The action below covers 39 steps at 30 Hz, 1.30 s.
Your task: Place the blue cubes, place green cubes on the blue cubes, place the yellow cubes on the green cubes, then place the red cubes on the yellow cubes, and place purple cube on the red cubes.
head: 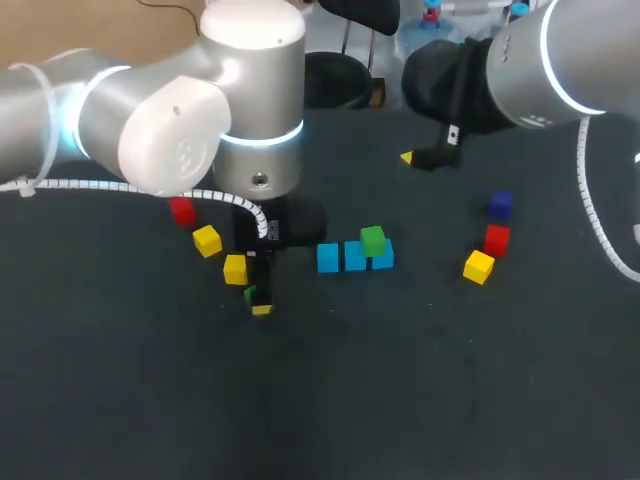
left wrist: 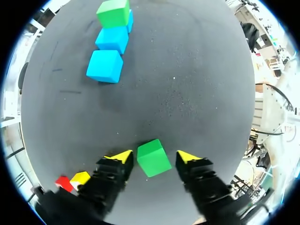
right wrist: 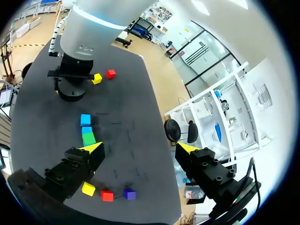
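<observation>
Sitting between left fingers [left wrist: 190, 158], a green cube [left wrist: 153, 158] has yellow cubes [head: 235, 268] nearby.

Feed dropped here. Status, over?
Left gripper open astride small green cube, ungripped. Right gripper open, empty. Row of three light-blue cubes, second green cube atop one end. Nothing between.

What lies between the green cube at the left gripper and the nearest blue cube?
Nothing: the left wrist view shows bare table between the green cube, which sits between the left gripper's open fingers, and the nearest blue cube.
</observation>
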Each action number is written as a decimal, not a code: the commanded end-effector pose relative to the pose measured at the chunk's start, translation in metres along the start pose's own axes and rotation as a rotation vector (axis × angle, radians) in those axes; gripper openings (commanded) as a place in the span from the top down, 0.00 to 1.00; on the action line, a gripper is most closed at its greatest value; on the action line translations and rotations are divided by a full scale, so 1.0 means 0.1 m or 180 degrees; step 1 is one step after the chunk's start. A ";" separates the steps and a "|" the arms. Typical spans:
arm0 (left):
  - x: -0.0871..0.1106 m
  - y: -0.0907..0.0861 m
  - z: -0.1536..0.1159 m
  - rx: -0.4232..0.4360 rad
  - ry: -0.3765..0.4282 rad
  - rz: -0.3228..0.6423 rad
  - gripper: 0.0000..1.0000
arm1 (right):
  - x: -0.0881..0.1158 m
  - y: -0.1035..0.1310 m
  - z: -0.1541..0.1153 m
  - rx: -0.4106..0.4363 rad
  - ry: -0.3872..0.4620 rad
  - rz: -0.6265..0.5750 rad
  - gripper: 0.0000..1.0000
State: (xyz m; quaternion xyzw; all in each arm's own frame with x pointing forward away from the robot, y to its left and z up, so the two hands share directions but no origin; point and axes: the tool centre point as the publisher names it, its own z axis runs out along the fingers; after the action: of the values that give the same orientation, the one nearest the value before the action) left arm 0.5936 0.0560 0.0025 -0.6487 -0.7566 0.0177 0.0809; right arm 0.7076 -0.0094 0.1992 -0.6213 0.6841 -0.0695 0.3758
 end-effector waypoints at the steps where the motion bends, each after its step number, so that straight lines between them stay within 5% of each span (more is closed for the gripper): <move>1: -0.01 0.00 0.00 -0.0001 0.0003 0.0006 1.00 | 0.01 0.03 0.01 0.0213 -0.0009 0.0007 0.00; 14: -0.05 -0.01 -0.07 -0.0090 -0.0047 0.0135 1.00 | 0.01 0.03 0.01 0.0213 -0.0009 0.0007 0.00; 23: -0.17 -0.01 -0.28 -0.0120 -0.0031 0.0555 1.00 | 0.01 0.03 0.01 0.0213 -0.0009 0.0007 0.00; 39: -0.69 0.12 -0.52 0.0079 0.0162 0.1162 1.00 | 0.01 0.03 0.01 0.0213 -0.0009 0.0007 0.00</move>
State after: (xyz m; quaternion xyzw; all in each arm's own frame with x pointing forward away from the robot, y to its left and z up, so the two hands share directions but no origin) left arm 0.6118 -0.0015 0.0491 -0.7755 -0.6272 0.0220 0.0695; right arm 0.7074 -0.0091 0.1993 -0.6163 0.6836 -0.0784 0.3830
